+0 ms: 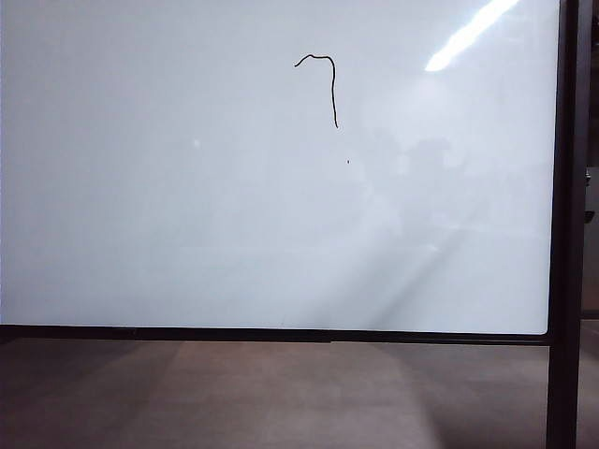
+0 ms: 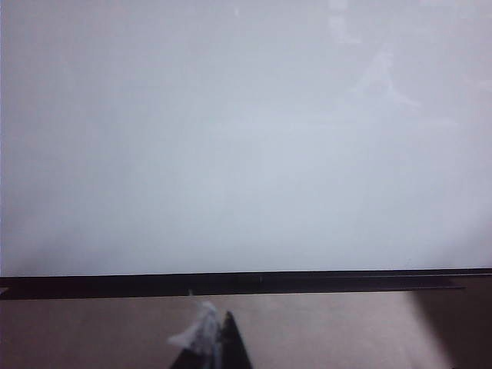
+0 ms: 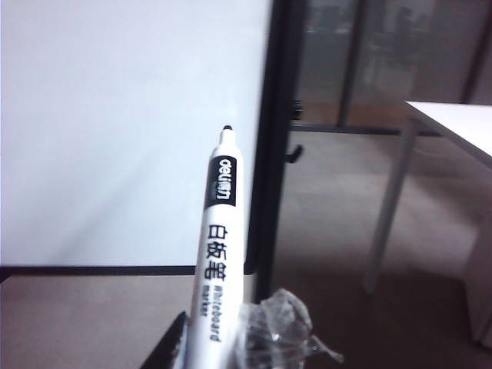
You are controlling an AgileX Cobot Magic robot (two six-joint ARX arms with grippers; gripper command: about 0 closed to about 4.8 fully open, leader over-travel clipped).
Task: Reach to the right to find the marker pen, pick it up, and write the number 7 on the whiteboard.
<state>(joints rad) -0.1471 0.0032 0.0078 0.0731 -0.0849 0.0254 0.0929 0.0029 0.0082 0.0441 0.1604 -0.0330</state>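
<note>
While the 7 [image 1: 323,84] stands drawn in thin black line on the upper middle of the whiteboard [image 1: 140,187], a wavy short stroke on top and a longer stroke running down from its right end, none of my arms shows in the exterior view. A tiny black speck [image 1: 348,162] sits on the board just below the foot of the 7. My right gripper [image 3: 223,350] is off the board's right edge, near the black post [image 3: 269,138], and its jaws stand narrowly apart, closed on the pen [image 3: 219,254]: a white barrel with a black band and printed black characters, gripped at its lower end and pointing up and away from me. The pen's small dark tip [image 3: 227,129] shows in front of the board's right edge, but I cannot tell whether it touches the surface. Crumpled clear wrap [image 3: 277,330] covers one of my right fingers. My left gripper [image 2: 211,346] hangs low in front of the board's bottom frame [image 2: 231,283], facing the blank white surface; only a dark finger point and a scrap of white wrap [image 2: 196,330] on it show, so I cannot tell how far those jaws stand open, and I see nothing in them. Beyond the post stands a white table [image 3: 453,123] on the brown floor [image 1: 234,393].
</note>
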